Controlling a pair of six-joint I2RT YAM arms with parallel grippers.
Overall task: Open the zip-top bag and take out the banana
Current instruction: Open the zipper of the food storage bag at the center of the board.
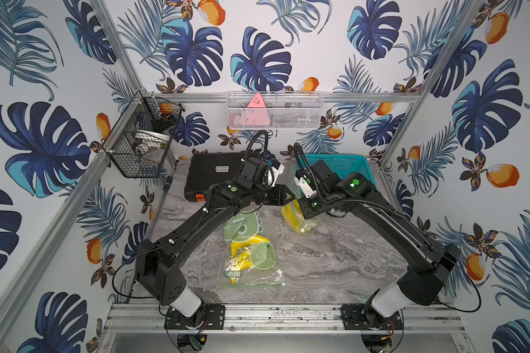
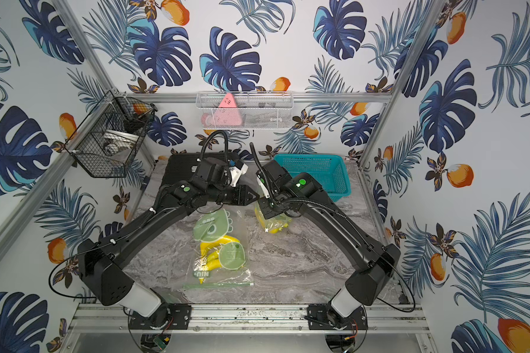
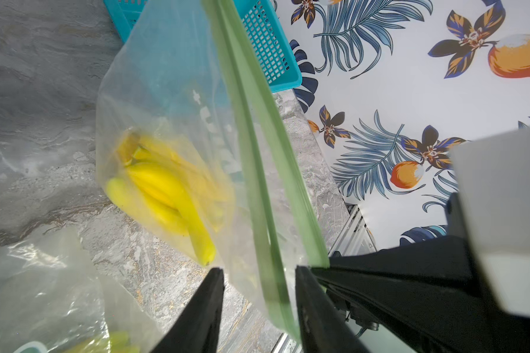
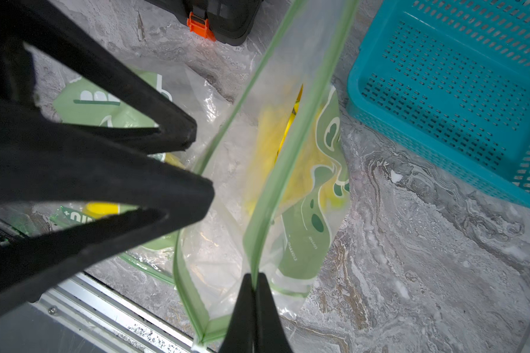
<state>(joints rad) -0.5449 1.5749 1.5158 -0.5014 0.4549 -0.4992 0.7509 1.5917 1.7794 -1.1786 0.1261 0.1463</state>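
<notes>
Right wrist view, right gripper clamped on green zip strip of zip-top bag at lower centre, banana inside it mid-frame, left gripper jaws apart at left, beside bag's mouth.

Wallpaper with blue leaves and orange fruit is covering the walls; metal rails are framing a grey marbled table; a black wire basket and a white mesh basket are hanging from the rails
</notes>
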